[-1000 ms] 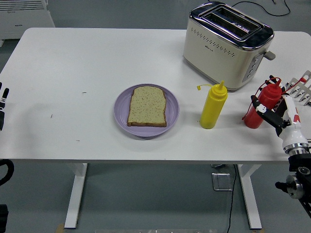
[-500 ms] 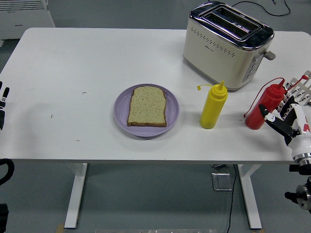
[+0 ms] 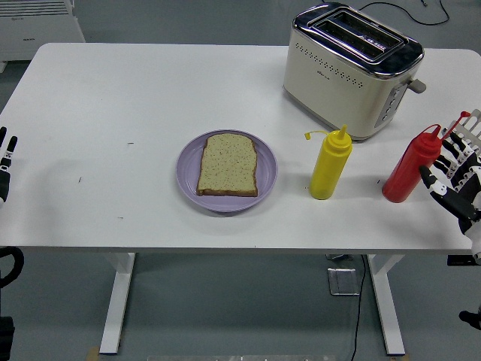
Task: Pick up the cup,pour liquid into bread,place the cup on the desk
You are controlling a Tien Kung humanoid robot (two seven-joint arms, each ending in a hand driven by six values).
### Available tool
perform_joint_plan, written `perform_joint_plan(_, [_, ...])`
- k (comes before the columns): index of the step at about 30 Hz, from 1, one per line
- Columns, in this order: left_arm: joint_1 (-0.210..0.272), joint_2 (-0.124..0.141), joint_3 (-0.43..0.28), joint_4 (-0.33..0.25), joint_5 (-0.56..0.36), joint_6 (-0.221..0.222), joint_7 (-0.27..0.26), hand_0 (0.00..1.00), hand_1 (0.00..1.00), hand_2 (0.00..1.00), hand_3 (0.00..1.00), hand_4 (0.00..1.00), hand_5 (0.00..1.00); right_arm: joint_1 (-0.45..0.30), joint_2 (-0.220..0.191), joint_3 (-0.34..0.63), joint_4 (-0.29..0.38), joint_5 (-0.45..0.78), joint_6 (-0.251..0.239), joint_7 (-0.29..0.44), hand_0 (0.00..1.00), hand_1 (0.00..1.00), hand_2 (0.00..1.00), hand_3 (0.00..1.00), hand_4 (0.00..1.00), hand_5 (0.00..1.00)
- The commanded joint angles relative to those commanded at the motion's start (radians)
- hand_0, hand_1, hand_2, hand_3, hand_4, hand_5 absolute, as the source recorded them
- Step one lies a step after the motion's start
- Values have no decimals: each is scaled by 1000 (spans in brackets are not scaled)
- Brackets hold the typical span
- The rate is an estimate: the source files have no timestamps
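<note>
White table (image 3: 150,98) fills the view, with a toaster (image 3: 352,69) at its far right. In front of the toaster stand a yellow squeeze bottle (image 3: 330,163) and, right of it, a red squeeze bottle (image 3: 409,165); no cup shows. A second ago the right hand (image 3: 455,180) was against the red bottle; now it has drawn back, fingers spread, holding nothing. So the red bottle looks set back down. Left of the yellow bottle, bread (image 3: 228,165) lies on a purple plate (image 3: 188,177). The left hand (image 3: 5,162) is cut off at the frame edge, fingers extended.
</note>
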Motion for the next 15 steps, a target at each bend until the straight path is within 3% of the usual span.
perform_joint_plan(8, [1, 0, 2, 0, 0, 1, 0, 777, 730, 726, 658, 523, 928, -38, -4, 89, 15, 136, 10, 18, 871, 816, 926, 953, 818, 240])
perform_joint_plan(9, [2, 0, 4, 0, 0, 1, 0, 777, 730, 726, 658, 523, 928, -37, 3, 121, 24, 173, 41, 13, 871, 816, 926, 953, 818, 240])
perform_joint_plan(10, [2, 0, 5, 0, 0, 1, 0, 777, 730, 726, 659, 523, 928, -36, 5, 140, 28, 211, 60, 11, 826, 776, 844, 866, 814, 268])
perform_joint_plan(15, [2, 0, 6, 0, 0, 1, 1, 777, 730, 726, 659, 523, 928, -14, 30, 246, 37, 418, 175, -35, 826, 776, 844, 866, 814, 268])
